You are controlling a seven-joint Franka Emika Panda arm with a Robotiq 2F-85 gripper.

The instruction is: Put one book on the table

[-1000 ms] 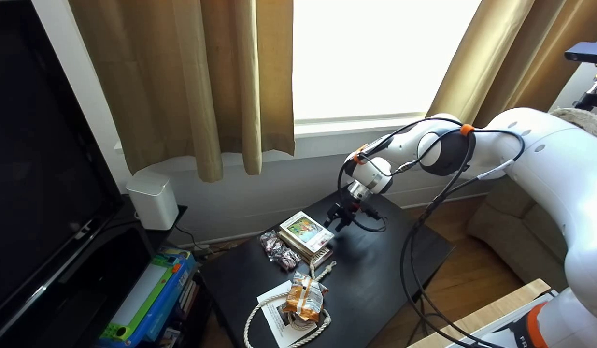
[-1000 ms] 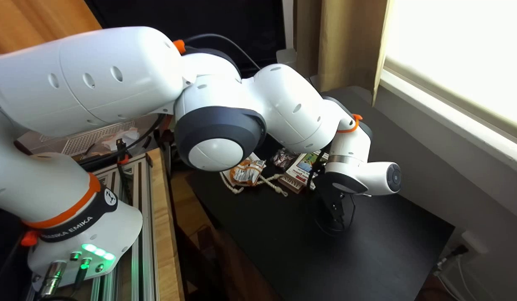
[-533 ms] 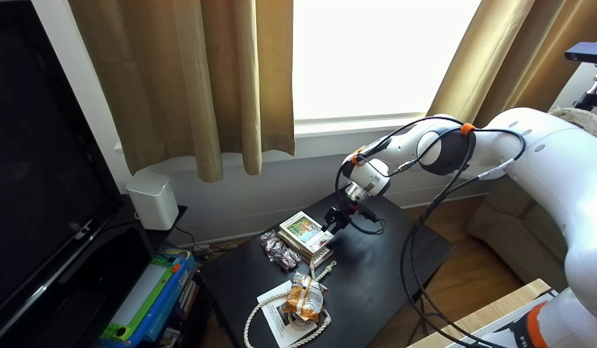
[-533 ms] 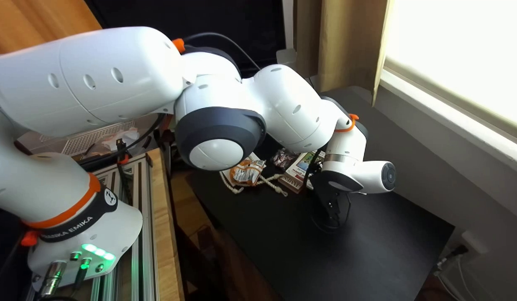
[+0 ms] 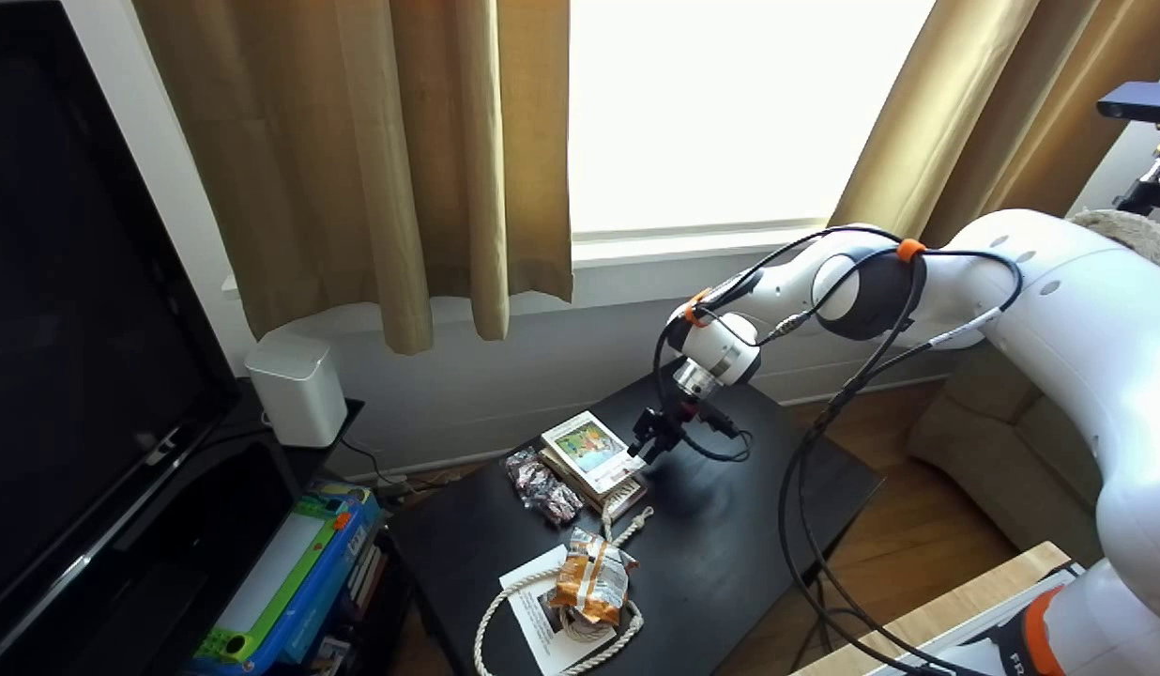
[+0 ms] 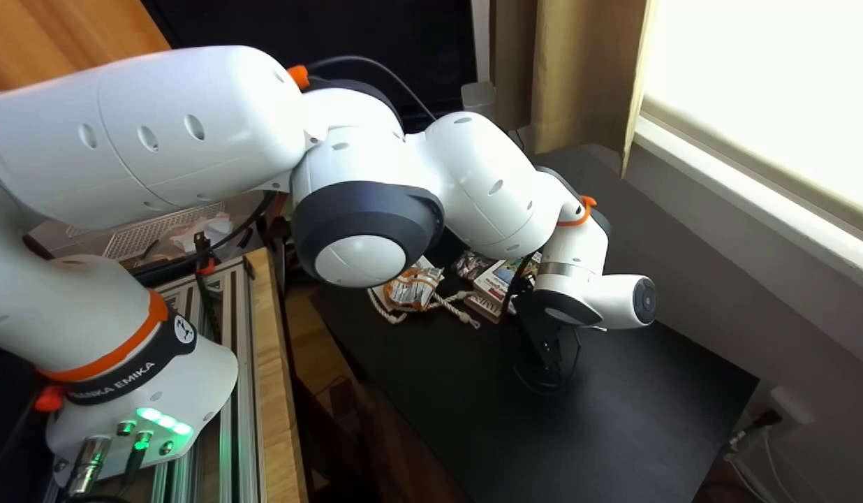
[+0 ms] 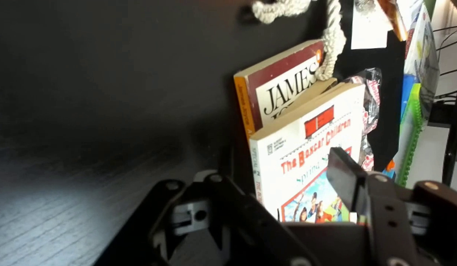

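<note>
The book, white with a colourful picture, lies on top of a small stack on the black table. In the wrist view the book shows its cover and its pale spine. My gripper is at the book's near edge and points down at a slant. In the wrist view the gripper is open, one of its fingers in front of the cover and the dark one left of the spine. I cannot tell whether they touch the book. In an exterior view the arm hides the fingertips and part of the book.
Under the book lies a maroon and cream book. A shiny wrapped packet lies beside the stack. A white rope, an orange bag and a white sheet lie nearer the table's front. A wall and window border the back.
My gripper has moved slightly left and down, up to the book's edge. The top book has shifted a little on the stack. The other things stay in place.
</note>
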